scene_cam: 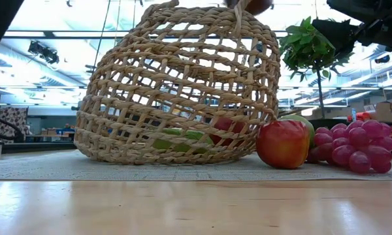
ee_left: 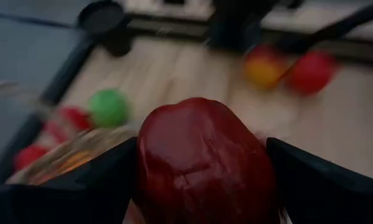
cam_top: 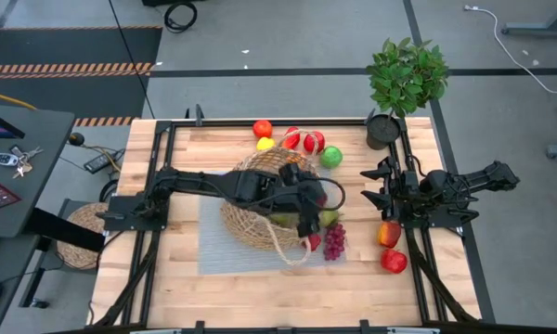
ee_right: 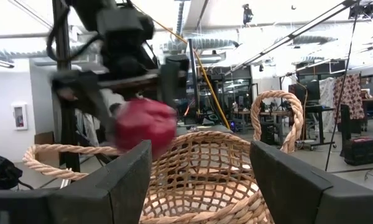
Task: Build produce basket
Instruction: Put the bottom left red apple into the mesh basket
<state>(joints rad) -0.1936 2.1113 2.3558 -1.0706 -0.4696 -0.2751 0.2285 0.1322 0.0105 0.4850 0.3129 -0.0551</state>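
Between the left gripper's [ee_left: 199, 186] fingers you have a dark red apple [ee_left: 202, 162], pinched across its widest part and held above the wicker basket [cam_top: 265, 199]. The right wrist view shows that fruit hanging over the basket's open mouth, so it looks ready to drop in.

Outward from there, the basket sits near the table's centre on a grey mat [cam_top: 213, 246], with its looped handle trailing toward 6 o'clock. Green and red pieces already lie inside it. Purple grapes [cam_top: 334, 241] and a red-yellow apple [scene_cam: 283, 143] rest just beside its wall at about 4 o'clock. More produce waits at 12 to 1 o'clock of the basket: an orange-red fruit [cam_top: 262, 129], a lemon [cam_top: 265, 144], red pieces [cam_top: 304, 140] and a green apple [cam_top: 330, 157].

Your right gripper [cam_top: 376, 186] waits at 3 o'clock, fingers partly spread and holding nothing, with two apples [cam_top: 391, 246] near it.

Judging by its look, the toy fruit is light, hard and smooth, so it may slip; keep your grip across the middle. The basket is stiff but light and could shift if bumped.
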